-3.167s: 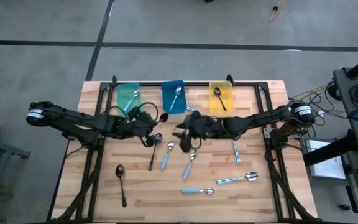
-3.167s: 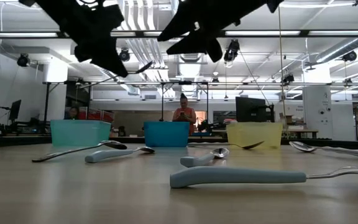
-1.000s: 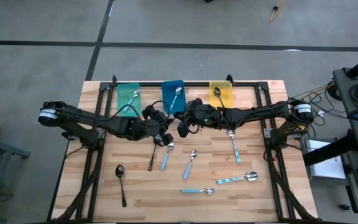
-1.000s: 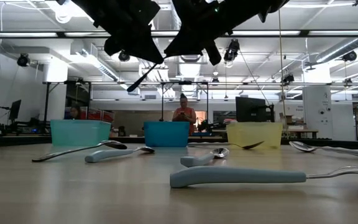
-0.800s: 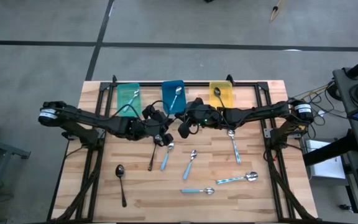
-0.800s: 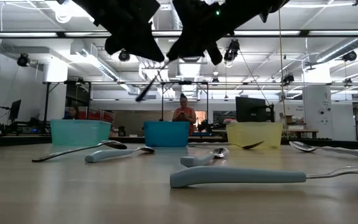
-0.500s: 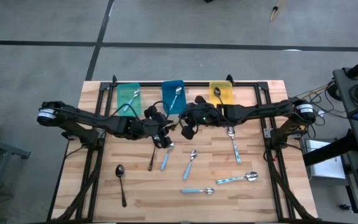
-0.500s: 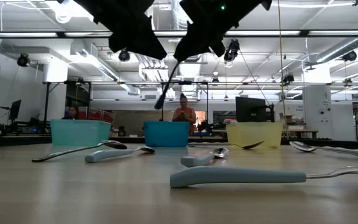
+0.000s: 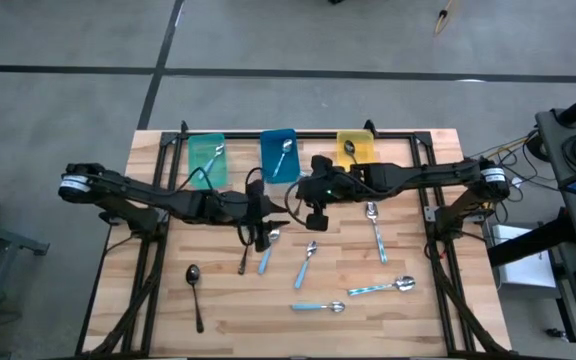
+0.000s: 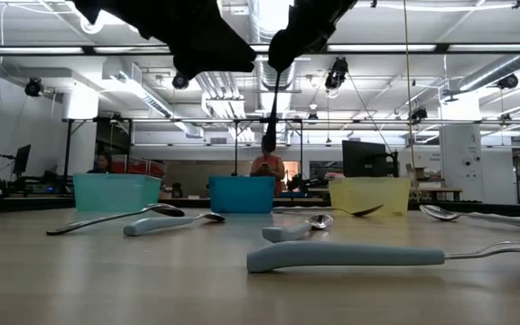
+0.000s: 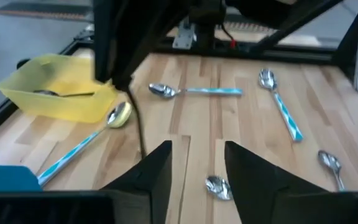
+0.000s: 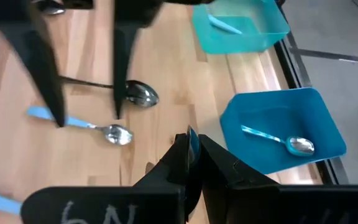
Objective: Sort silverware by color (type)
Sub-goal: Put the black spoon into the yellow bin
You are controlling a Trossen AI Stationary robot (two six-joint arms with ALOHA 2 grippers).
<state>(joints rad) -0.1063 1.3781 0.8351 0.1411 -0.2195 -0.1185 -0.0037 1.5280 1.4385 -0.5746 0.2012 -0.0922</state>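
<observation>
A dark spoon (image 10: 275, 99) hangs in the air over the middle of the table, with my right gripper (image 9: 311, 218) shut on it. Just to its left, my left gripper (image 11: 194, 146) stands open with nothing between its fingers. The dark spoon (image 11: 139, 127) shows as a thin line ahead of those fingers. Several blue-handled spoons (image 9: 306, 262) and two more dark spoons (image 9: 194, 290) lie flat on the wood. One spoon each lies in the teal bin (image 9: 206, 157), the blue bin (image 9: 279, 155) and the yellow bin (image 9: 355, 152). My right gripper pinches the dark spoon's upper end (image 10: 278, 61) between its two fingers, coming from above at a slant. Which end of the spoon that is cannot be told. The spoon hangs nearly upright below the fingers, clear of the table and of my left gripper.
The three bins stand in a row along the far edge. Loose spoons are scattered over the middle and near right of the table, one (image 9: 375, 230) under my right arm. A black frame (image 9: 420, 150) borders the tabletop. A person stands far behind the table.
My left gripper has opened and let go of the dark spoon, then turned toward the table's near edge. My right gripper has kept hold, risen a little and rolled. The spoon has swung from slanting between both grippers to hanging upright below the right one.
</observation>
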